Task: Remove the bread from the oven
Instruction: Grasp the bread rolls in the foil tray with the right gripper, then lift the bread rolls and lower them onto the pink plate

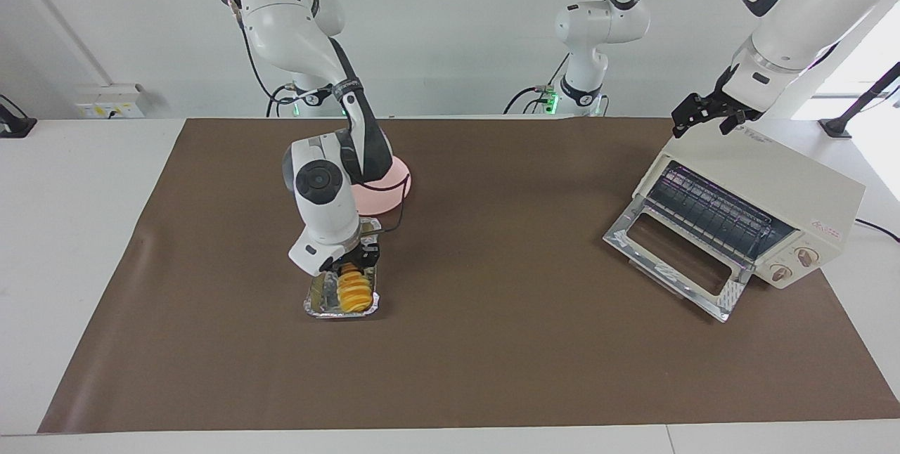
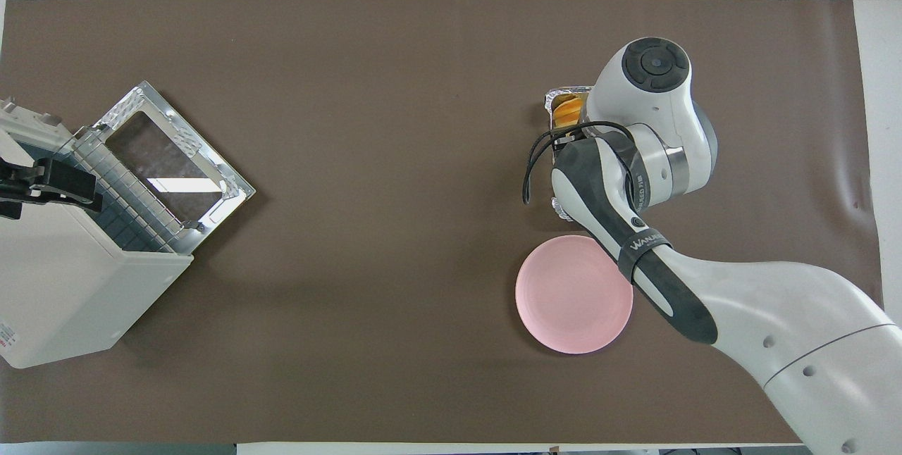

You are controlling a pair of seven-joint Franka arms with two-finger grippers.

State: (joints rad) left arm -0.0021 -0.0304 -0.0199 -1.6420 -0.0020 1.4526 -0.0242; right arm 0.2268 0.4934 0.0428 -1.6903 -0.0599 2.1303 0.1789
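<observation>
The bread [image 1: 355, 292], a ridged golden-yellow loaf, lies in a crinkled silver foil tray [image 1: 316, 308] on the brown mat. My right gripper [image 1: 349, 266] is down on the loaf's end nearer the robots and closing on it. In the overhead view the right wrist hides most of the bread [image 2: 567, 111] and the tray [image 2: 553, 97]. The cream-white oven [image 1: 773, 187] stands at the left arm's end with its glass door [image 1: 668, 257] dropped open and its wire rack bare. My left gripper [image 1: 703, 117] waits over the oven's top edge, and it also shows in the overhead view [image 2: 49, 184].
A round pink plate [image 1: 390, 187] lies just nearer to the robots than the foil tray, partly under the right arm; it also shows in the overhead view [image 2: 571, 293]. The brown mat [image 1: 492, 341] covers the table between the tray and the oven.
</observation>
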